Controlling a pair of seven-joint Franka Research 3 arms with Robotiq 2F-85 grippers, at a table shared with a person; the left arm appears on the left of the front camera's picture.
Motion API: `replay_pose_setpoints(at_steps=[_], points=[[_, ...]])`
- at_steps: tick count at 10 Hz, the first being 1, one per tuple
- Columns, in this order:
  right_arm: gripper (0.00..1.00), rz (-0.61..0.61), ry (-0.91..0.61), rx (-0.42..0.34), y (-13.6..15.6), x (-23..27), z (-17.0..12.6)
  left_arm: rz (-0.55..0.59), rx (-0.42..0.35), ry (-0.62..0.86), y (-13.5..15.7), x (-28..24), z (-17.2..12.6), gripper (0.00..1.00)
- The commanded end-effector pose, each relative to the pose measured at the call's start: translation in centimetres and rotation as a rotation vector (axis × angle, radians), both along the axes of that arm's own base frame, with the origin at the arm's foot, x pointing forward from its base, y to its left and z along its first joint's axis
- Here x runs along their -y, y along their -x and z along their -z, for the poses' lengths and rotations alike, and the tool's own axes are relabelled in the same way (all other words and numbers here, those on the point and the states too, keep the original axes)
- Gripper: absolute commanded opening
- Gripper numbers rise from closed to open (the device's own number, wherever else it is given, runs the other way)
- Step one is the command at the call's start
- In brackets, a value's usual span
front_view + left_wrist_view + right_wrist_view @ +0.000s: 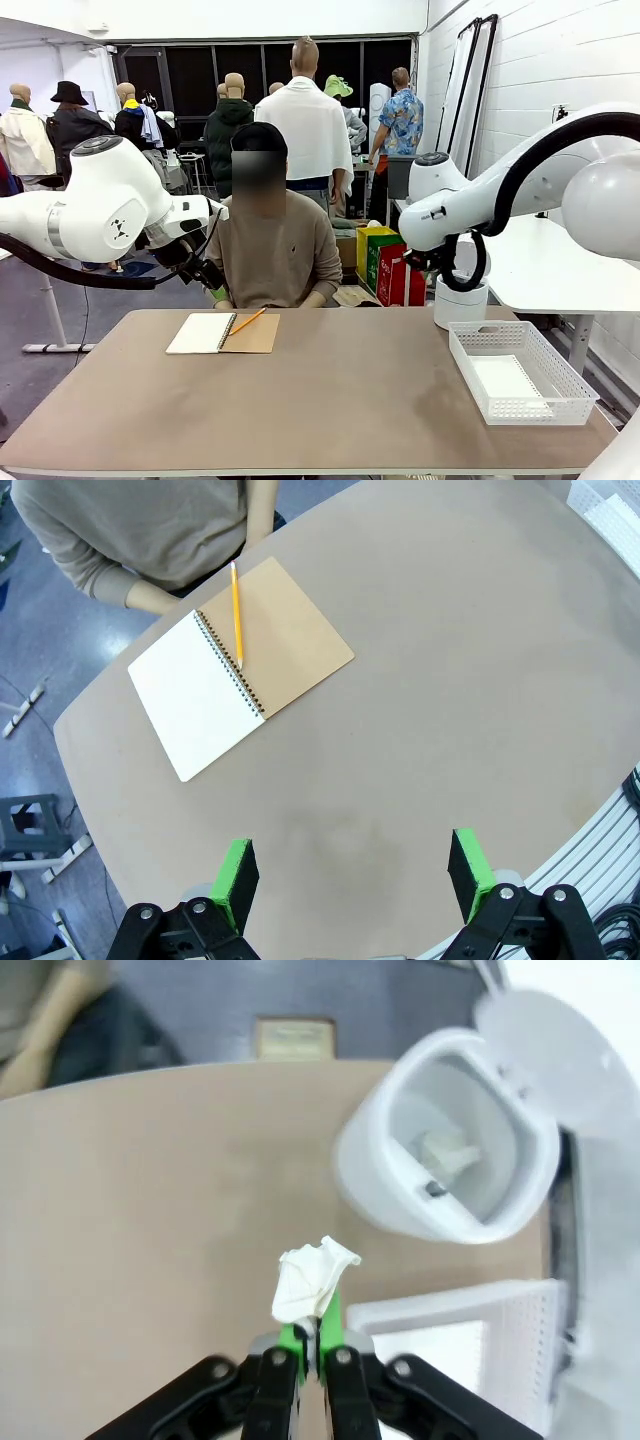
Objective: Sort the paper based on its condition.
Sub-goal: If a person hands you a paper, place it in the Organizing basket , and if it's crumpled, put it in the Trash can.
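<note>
Crumpled paper: light, soft, compressible wad, pinched at its lower edge by right gripper; left gripper spread wide, empty.

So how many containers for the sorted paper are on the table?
2: a white mesh tray at the table's right side, with a flat sheet inside, and a white round bin with its lid up, just behind the tray.

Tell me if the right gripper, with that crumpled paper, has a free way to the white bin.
Probably yes: the right gripper holds the crumpled paper above the table, and the white bin stands open-mouthed just ahead, nothing between them.
</note>
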State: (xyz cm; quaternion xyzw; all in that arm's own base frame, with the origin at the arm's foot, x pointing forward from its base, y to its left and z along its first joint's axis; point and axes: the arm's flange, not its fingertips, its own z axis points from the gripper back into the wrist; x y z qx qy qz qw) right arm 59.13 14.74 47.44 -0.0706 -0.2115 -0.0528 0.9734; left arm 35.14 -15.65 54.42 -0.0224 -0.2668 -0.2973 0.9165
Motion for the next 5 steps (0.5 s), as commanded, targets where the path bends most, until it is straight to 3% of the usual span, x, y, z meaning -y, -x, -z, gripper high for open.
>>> replay_pose_setpoints(at_steps=[1, 5], points=[[0.00, 0.208, 0.062, 0.049, -2.3, 0.2, 0.7, 0.002, 0.002, -0.007, -0.1, -0.2, 0.0, 1.00], [0.00, 0.346, 0.063, 0.048, -4.9, 2.4, 1.4, 0.002, 0.002, -0.007, -0.1, -0.2, 0.0, 1.00]])
